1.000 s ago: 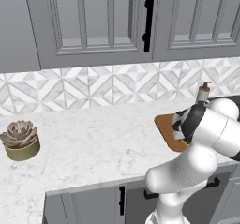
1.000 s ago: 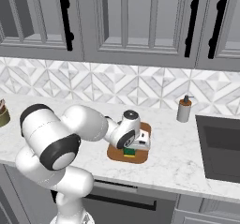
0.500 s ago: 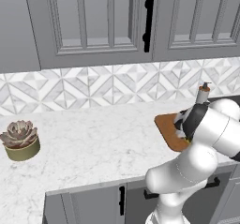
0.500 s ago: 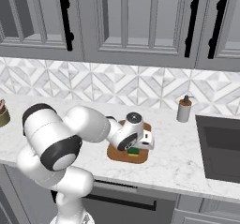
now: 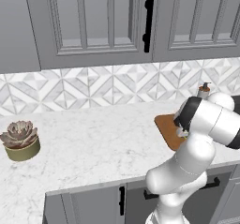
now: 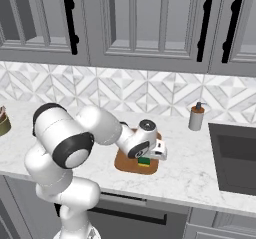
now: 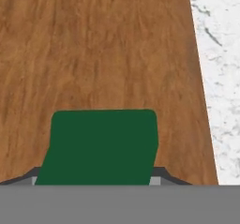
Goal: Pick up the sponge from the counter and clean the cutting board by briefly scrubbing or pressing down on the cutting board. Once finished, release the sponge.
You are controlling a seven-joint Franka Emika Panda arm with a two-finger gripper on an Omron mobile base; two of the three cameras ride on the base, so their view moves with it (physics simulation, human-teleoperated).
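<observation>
grey cabinets (image 5: 93, 21), geometric tiled backsplash (image 6: 125, 90)

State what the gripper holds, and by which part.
The gripper holds the sponge, clamped at its two opposite sides, over the cutting board.

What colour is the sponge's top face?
Dark green; the sponge shows best in the hand view, lying on the brown board.

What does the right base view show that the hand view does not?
Right base view alone: the soap bottle, the sink, the cabinets, and the sponge's yellow layer.

Hand view alone: the sponge's green top close up, between the fingers.

Both: the sponge on the cutting board, with the counter beside it.
</observation>
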